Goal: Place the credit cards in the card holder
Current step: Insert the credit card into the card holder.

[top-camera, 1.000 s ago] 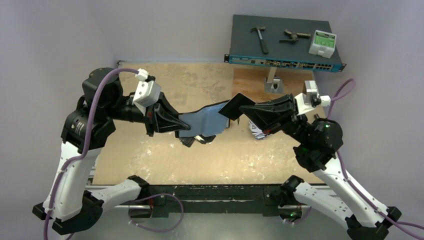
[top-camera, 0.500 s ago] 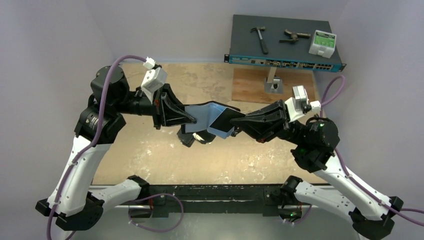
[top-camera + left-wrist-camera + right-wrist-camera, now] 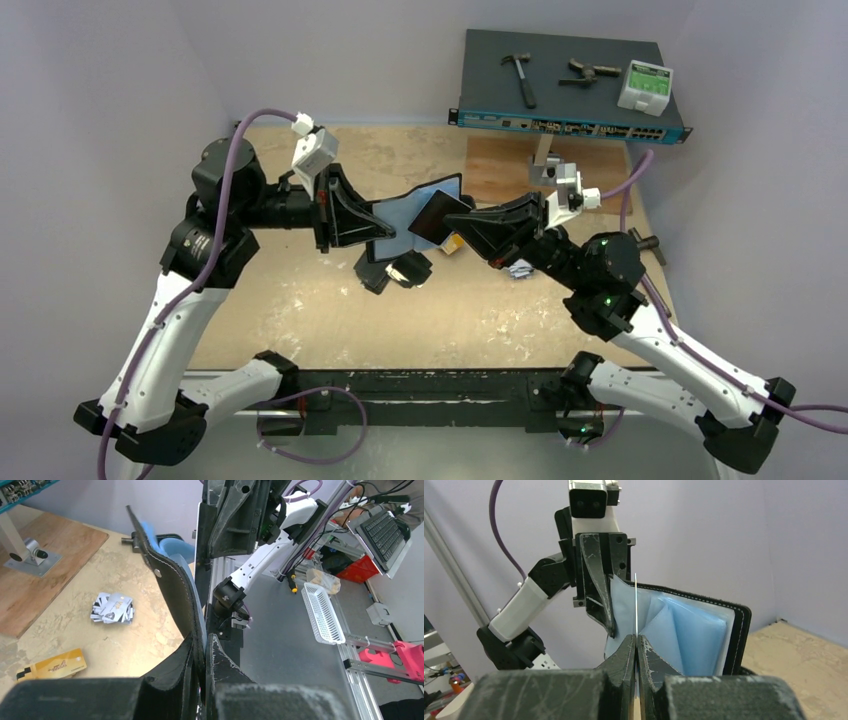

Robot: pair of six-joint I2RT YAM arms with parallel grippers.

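Note:
My left gripper [image 3: 385, 228] is shut on one edge of the card holder [image 3: 412, 208], which hangs open above the table with its blue-grey sleeves facing right. In the left wrist view the holder's black stitched cover [image 3: 172, 582] rises from my left gripper [image 3: 205, 644]. My right gripper [image 3: 462, 218] is shut on a credit card [image 3: 438, 214] whose tip is at the sleeves. In the right wrist view the card [image 3: 636, 605] shows edge-on in front of the holder [image 3: 694, 630], above my right gripper [image 3: 636, 639]. An orange card [image 3: 52, 665] and a pile of silver cards [image 3: 112, 608] lie on the table.
A network switch [image 3: 570, 95] carrying a hammer and small parts stands at the back right. A wooden board [image 3: 505, 170] with a metal bracket [image 3: 547, 168] lies in front of it. A dark object [image 3: 395, 270] lies on the table under the holder.
My right gripper has moved left and down with the card, up to the holder's sleeves. My left gripper has lowered the holder a little and tilted it flatter.

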